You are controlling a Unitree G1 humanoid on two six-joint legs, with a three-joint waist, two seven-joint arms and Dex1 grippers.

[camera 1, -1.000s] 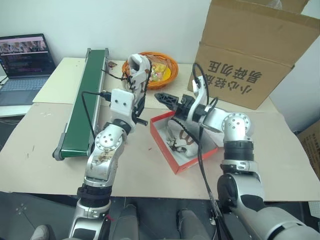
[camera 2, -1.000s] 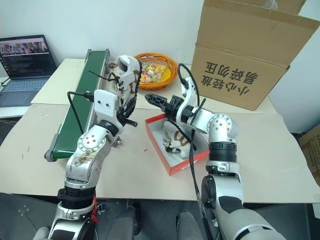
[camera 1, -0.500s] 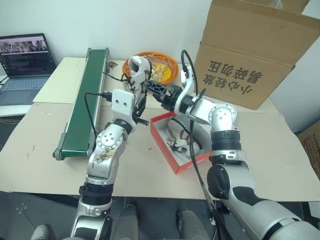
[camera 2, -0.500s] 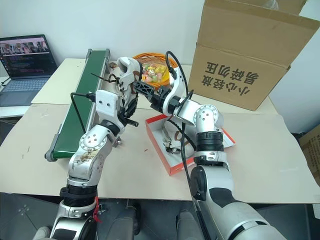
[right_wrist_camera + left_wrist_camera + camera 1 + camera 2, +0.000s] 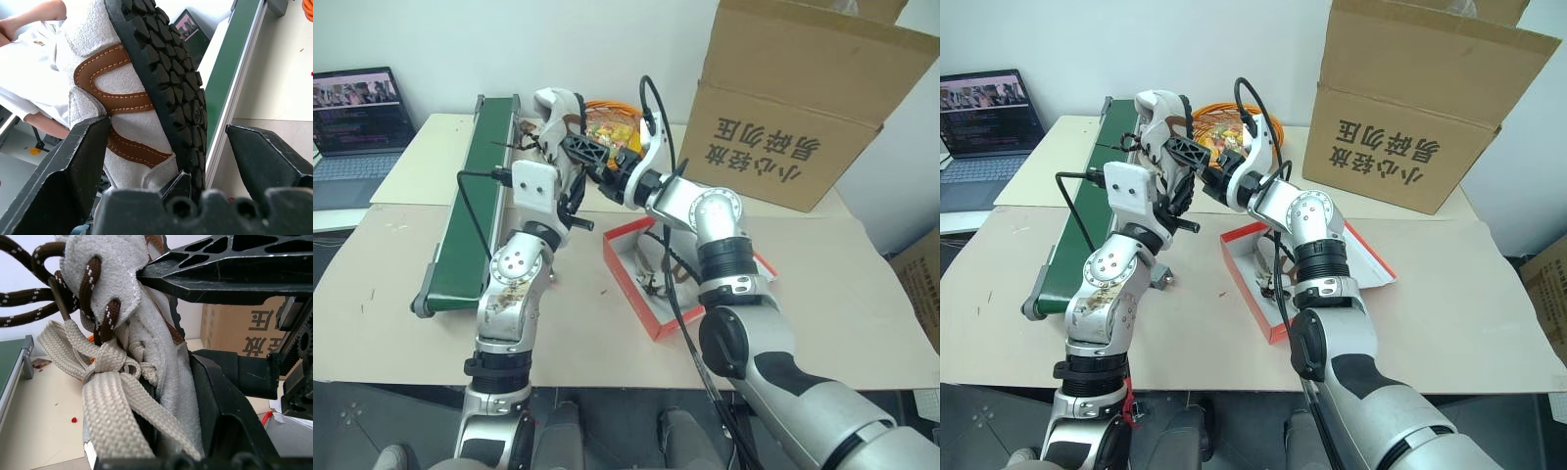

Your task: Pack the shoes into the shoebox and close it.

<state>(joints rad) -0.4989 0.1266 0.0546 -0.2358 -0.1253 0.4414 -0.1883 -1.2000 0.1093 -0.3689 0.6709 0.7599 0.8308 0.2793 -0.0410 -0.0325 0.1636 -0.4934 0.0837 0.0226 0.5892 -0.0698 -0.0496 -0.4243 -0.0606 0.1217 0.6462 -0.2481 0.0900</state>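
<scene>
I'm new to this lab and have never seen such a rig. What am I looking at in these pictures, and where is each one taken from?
It is a two-armed humanoid robot. Two pictures come from cameras on its head, looking down over the arms; the other two come from cameras on its wrists. The left pincer is shut on a cream shoe, held up. The right pincer, open, has its fingers either side of that shoe's sole. On the table lie an open red shoebox holding the other shoe, a green conveyor, a basket and a big brown carton.

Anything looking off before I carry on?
Nothing damaged or spilled. One shoe lies in the shoebox; the other shoe hangs in the left gripper, laces dangling, right gripper open around it.
</scene>
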